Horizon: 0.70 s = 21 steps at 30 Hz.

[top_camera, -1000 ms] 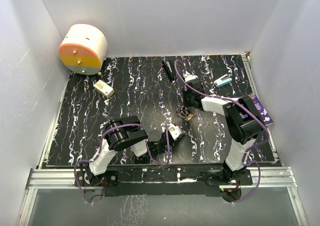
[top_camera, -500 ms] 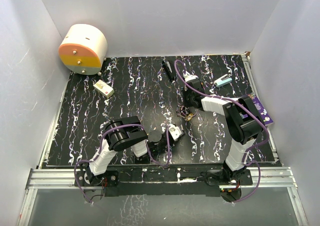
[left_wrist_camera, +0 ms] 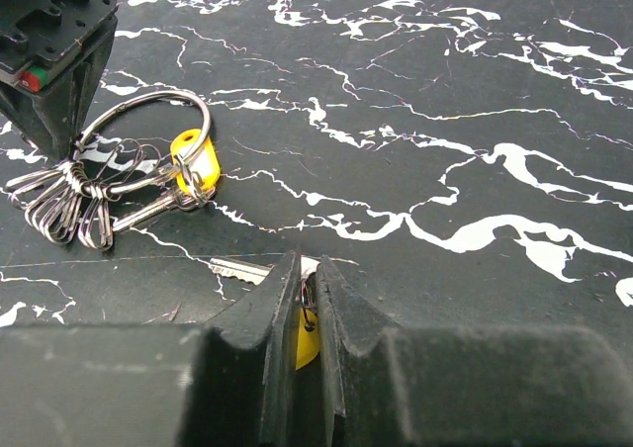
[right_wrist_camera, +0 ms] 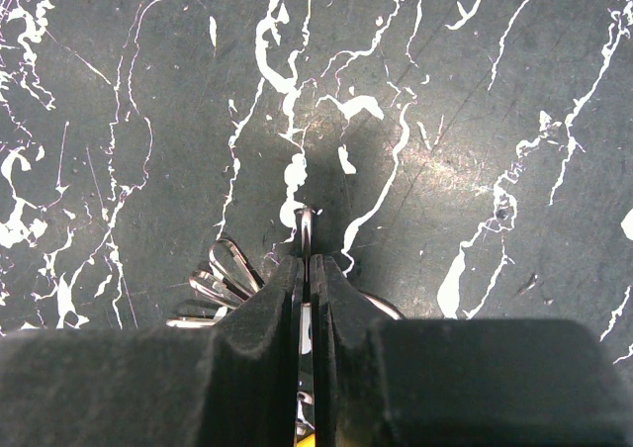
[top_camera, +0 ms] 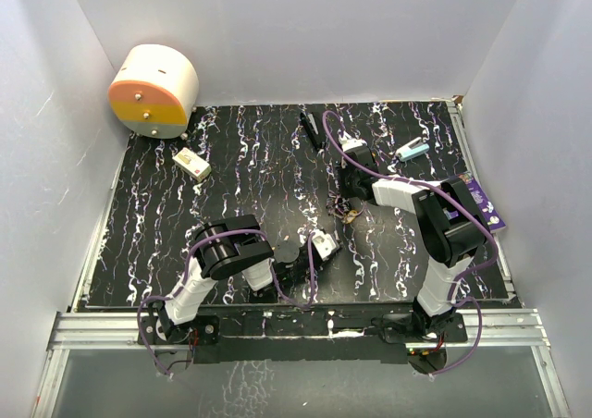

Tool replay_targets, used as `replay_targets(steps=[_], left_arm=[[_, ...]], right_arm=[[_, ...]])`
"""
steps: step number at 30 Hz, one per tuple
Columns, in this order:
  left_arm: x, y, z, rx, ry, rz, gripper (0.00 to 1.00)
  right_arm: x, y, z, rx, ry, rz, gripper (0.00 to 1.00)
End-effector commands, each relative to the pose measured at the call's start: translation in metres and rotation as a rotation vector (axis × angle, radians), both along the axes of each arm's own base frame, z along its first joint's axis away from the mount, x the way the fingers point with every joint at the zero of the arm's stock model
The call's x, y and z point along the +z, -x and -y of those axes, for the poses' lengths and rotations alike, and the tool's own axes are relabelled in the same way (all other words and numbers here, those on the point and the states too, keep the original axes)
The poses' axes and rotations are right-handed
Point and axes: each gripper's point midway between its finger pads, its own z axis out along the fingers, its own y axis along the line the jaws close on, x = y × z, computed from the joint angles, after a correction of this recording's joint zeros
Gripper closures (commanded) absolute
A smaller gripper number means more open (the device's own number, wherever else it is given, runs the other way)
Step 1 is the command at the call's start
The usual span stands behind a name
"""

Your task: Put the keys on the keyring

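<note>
The keyring (left_wrist_camera: 148, 135) is a silver ring lying on the black marbled table, with a yellow-headed key (left_wrist_camera: 195, 165) on it and a fan of small silver wire clips. My right gripper (right_wrist_camera: 308, 264) is shut on the ring's edge (right_wrist_camera: 308, 224); the silver fan (right_wrist_camera: 223, 279) shows to its left. In the left wrist view the right gripper (left_wrist_camera: 54, 51) stands at the ring's far left. My left gripper (left_wrist_camera: 308, 269) is shut on another yellow-headed key (left_wrist_camera: 307, 333), low over the table just right of the ring; its silver blade (left_wrist_camera: 242, 269) points left. In the top view both grippers (top_camera: 324, 245) (top_camera: 350, 205) meet by the keyring (top_camera: 347, 216).
A round white and orange drum (top_camera: 153, 90) stands at the back left. A small white box (top_camera: 191, 164), a black pen-like tool (top_camera: 313, 129), a light blue item (top_camera: 413, 149) and a purple card (top_camera: 486, 201) lie around the table (top_camera: 240, 187). White walls enclose it.
</note>
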Motion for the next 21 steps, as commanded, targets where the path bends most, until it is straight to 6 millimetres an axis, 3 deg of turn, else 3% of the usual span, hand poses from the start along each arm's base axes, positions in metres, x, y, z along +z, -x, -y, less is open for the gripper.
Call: replay_targets(steps=[1, 21], left_arm=[[0.0513, -0.0032, 0.0079, 0.005, 0.177, 0.089, 0.89], [0.0597, -0.0038, 0.0075, 0.009, 0.191, 0.100, 0.96]], right_arm=[[-0.0330, 0.0228, 0.0071, 0.002, 0.041, -0.122, 0.92], [-0.0351, 0.0228, 0.0059, 0.005, 0.039, -0.130, 0.92]])
